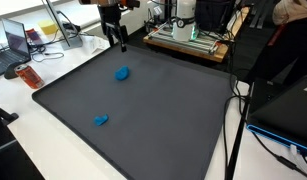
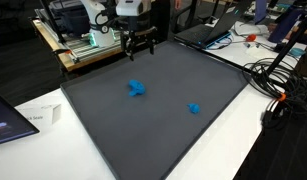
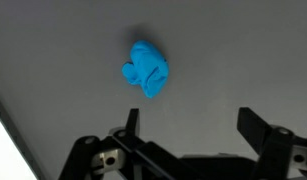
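Note:
My gripper (image 1: 121, 42) (image 2: 140, 45) hangs open above the far part of a dark grey mat (image 1: 163, 120) (image 2: 123, 125), nothing between its fingers. In the wrist view the two black fingers (image 3: 255, 130) stand wide apart at the bottom, and the gripper (image 3: 191, 125) is empty. A crumpled blue object (image 3: 146, 68) lies on the mat ahead of the fingers, apart from them. It shows in both exterior views (image 1: 122, 73) (image 2: 137, 88), a short way nearer than the gripper. A smaller blue piece (image 1: 101, 120) (image 2: 194, 108) lies farther off on the mat.
The mat lies on a white table (image 1: 23, 140) (image 2: 243, 130). A laptop (image 1: 15, 42) and an orange object (image 1: 30, 77) sit beside the mat. A green-and-white machine (image 1: 188, 30) (image 2: 88, 35) stands behind the mat. Cables (image 2: 283, 85) trail at the table edge.

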Available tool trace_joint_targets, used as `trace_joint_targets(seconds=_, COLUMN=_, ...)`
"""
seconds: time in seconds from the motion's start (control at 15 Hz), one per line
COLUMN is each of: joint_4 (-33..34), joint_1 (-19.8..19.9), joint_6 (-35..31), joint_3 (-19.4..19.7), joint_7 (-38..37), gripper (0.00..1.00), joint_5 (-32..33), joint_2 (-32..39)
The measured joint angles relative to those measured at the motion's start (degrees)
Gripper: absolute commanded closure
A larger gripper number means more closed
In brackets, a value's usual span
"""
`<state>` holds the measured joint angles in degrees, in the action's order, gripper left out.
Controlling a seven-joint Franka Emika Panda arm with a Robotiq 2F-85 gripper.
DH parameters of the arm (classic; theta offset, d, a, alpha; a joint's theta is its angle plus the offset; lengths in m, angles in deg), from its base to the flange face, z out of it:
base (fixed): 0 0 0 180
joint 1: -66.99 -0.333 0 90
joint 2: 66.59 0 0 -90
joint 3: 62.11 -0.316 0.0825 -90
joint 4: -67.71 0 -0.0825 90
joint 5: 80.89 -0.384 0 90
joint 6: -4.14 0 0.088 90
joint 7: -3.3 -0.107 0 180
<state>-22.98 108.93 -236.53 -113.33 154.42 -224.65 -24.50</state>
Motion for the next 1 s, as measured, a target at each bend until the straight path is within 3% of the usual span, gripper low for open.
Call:
trace_joint_targets(seconds=0.2, joint_4=0.62, joint_1=4.11, joint_6=0.48, joint_3=-2.4, joint_7=5.2, gripper=0.0, joint_5=0.01, joint_2=1.75)
trace_joint_targets(seconds=0.53, joint_4=-0.71, joint_1=14.94, joint_6=-0.15, joint_3=-15.97, joint_7=4.05, gripper=0.0, joint_5=10.22, joint_2=9.04)
trace_joint_targets(seconds=0.73, joint_4=-1.96, joint_1=19.98, joint_6=-0.65, joint_3=-21.76, joint_7=4.12, gripper=0.0, joint_5=15.16, joint_2=13.86)
trace_joint_targets(seconds=1.0, joint_4=-4.45, joint_1=25.15, joint_6=-0.84, joint_3=-26.36, joint_7=4.57, gripper=0.0, joint_5=20.06, joint_2=20.0)
